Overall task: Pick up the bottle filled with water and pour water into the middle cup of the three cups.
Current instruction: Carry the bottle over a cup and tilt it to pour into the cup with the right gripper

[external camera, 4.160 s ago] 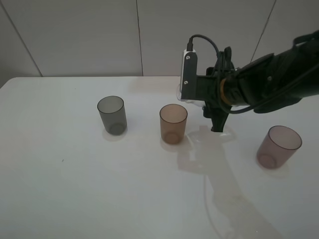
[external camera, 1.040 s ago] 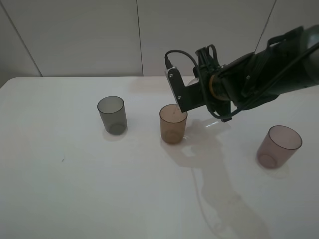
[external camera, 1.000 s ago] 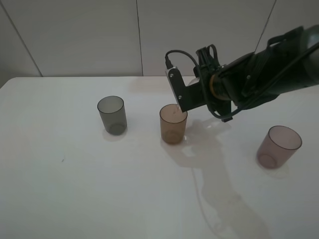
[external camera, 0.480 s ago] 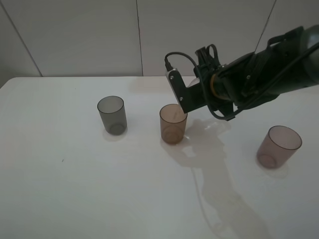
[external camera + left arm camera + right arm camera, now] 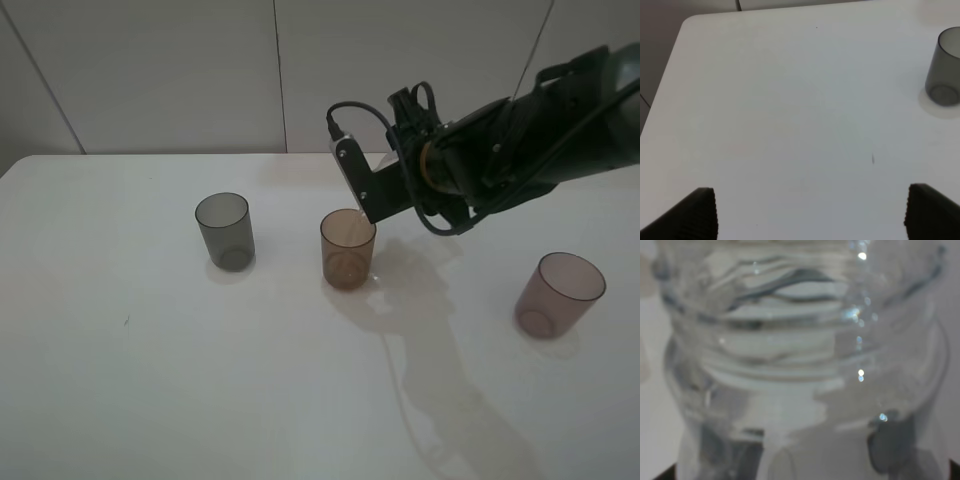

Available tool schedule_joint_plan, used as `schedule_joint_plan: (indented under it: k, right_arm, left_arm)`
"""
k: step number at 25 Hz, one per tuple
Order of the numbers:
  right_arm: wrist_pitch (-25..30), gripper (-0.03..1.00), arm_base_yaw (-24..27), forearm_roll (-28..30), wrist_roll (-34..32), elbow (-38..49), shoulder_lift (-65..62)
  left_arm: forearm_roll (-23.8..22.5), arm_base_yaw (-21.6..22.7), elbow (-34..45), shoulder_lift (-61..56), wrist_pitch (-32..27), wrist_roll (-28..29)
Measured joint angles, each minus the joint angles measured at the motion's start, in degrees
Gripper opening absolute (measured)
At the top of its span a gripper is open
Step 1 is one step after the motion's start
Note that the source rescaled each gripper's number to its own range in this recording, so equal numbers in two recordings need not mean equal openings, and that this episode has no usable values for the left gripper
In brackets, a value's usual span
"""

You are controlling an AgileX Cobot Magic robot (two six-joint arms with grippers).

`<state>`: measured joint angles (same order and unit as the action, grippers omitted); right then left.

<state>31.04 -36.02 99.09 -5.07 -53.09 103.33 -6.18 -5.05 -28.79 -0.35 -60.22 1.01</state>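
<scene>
- Just above the rim of the middle cup (image 5: pixel 347 250), on its side toward the mauve-pink cup (image 5: pixel 560 293), the right claw (image 5: pixel 405 205) is seen tilted over. It is clenched on the bottle (image 5: pixel 800 365).
- The bottle is largely masked in the high view by the wrist camera. Its mouth is judged to be aimed into the opening of the middle cup.
- Step in hand: the pour itself is judged to be under way. A thin stream can be made out, but the level in the middle cup cannot be told.
- Next move: the tilt is to be deepened slowly, with the mouth kept inside the rim of the middle cup. The bottle is then to be righted and set down on the worktop (image 5: pixel 150 380), clear of that cup.
- Appearance of the bottle: clear, colourless plastic is shown at close range in the right wrist view. A ridged, threaded neck without a cap is seen, with bright glints, and the whole is blurred.
- Appearance of the middle cup: a translucent amber-brown tumbler is shown upright. It stands between the smoky grey cup (image 5: pixel 224 230) and the mauve-pink cup, apart from both.
- Well beyond the grey cup from the middle cup, the left claw (image 5: pixel 815 215) is held released over bare worktop. Nothing is grasped by it.
</scene>
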Motion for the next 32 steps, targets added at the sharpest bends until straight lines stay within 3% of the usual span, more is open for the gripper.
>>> schedule_joint_plan:
  k: [32]
  right_arm:
    - [1.1, 0.00, -1.3, 0.1, 9.1, -1.4, 0.0]
  left_arm:
    - [0.0, 0.0, 0.0, 0.0, 0.0, 0.0]
